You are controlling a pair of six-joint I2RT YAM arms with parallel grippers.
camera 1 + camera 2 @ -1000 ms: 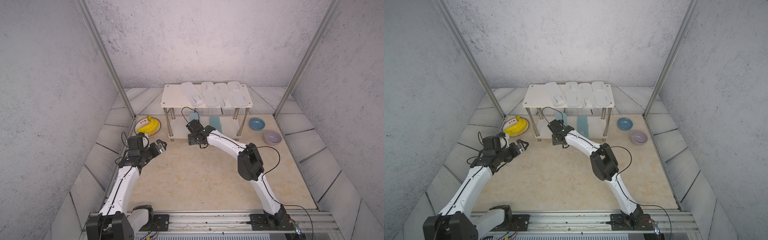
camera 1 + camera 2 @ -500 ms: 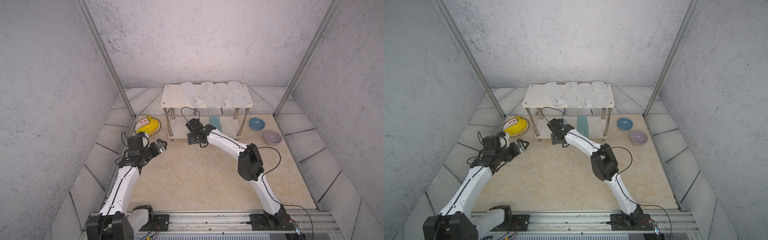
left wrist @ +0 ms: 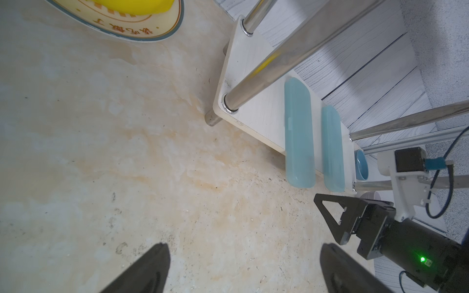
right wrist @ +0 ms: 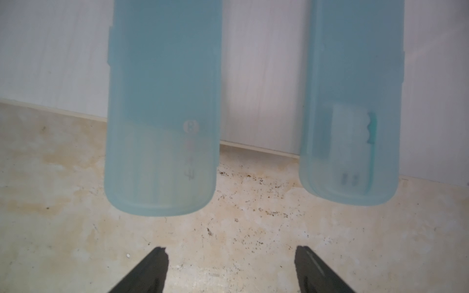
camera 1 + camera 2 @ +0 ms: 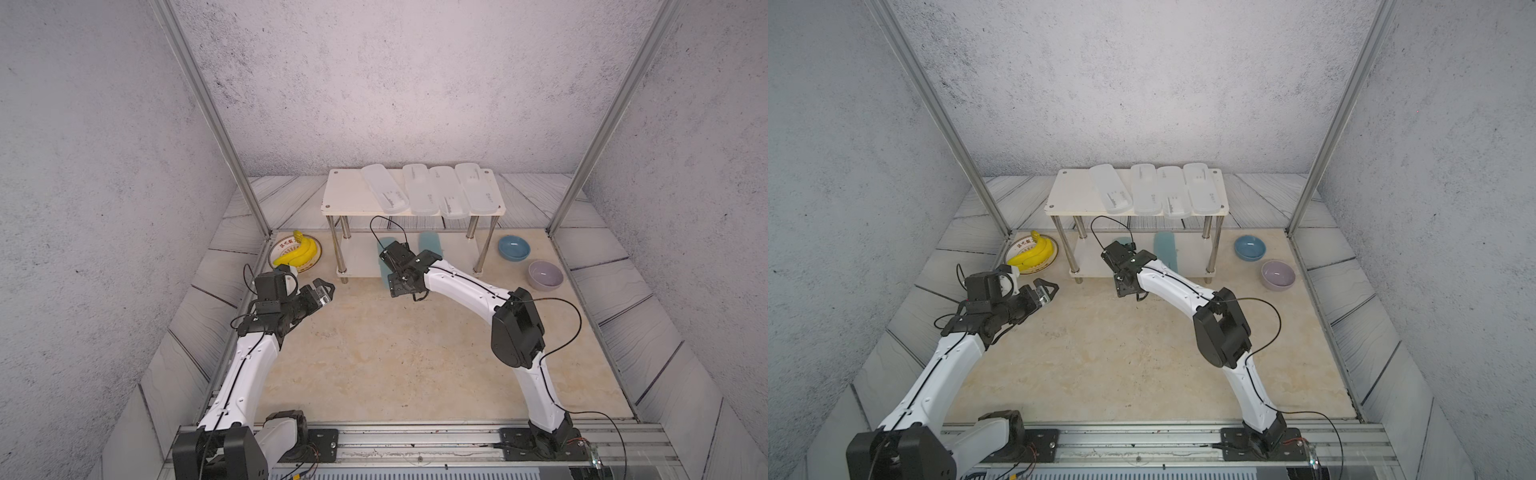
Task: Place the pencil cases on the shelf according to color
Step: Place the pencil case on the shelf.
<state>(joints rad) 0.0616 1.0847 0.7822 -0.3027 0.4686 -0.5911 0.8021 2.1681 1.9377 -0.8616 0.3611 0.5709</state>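
The low two-tier shelf [image 5: 345, 192] of white boards on shiny metal posts stands at the back of the beige stone-patterned tabletop [image 5: 374, 365]. On the shelf's upper board four frosted translucent white plastic pencil cases [image 5: 420, 191] lie side by side, crowded toward its right end. On the shelf's lower board lie two translucent teal plastic pencil cases [image 3: 298, 132], parallel with a gap between them, both poking out past the front edge (a pale label shows through one in the right wrist view). The right hand [image 4: 231, 253] hangs just in front of that lower board, fingers spread wide and empty, facing the gap between the teal ends and touching neither. The left hand [image 5: 323, 289] hovers near the shelf's left front post, apart from it, likewise spread with nothing between its fingers. Left of the shelf a cream plate [image 5: 284, 246] carries yellow bananas [image 5: 299, 254]; right of the shelf sit a blue bowl [image 5: 514, 248] and a lilac bowl [image 5: 545, 275]
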